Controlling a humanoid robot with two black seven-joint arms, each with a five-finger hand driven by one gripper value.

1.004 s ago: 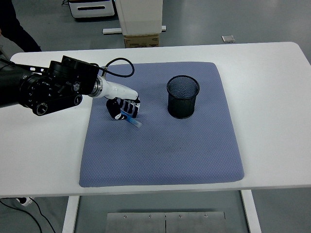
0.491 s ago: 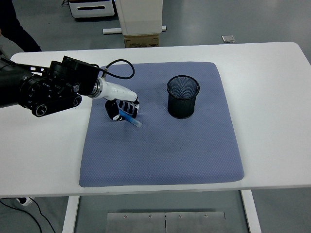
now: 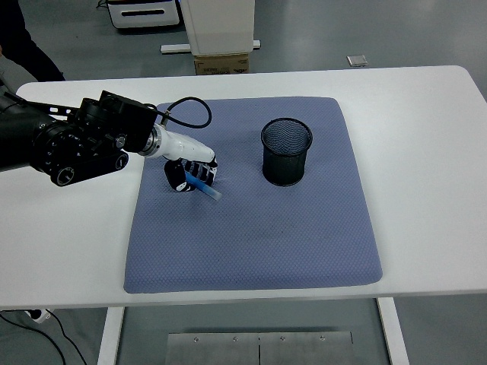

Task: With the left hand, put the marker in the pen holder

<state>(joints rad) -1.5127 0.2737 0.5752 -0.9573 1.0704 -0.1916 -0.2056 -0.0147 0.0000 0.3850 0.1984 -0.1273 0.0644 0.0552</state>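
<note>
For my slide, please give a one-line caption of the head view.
Left hand grasps a blue marker over the blue mat, left of the empty black mesh pen holder.

Blue-grey mat (image 3: 259,243) on white table (image 3: 426,152); cardboard box (image 3: 221,65) beyond far edge; person's sleeve (image 3: 23,34) top left.

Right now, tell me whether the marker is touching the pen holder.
Apart. The head view shows bare blue mat between the marker, held in the left hand, and the pen holder.
</note>
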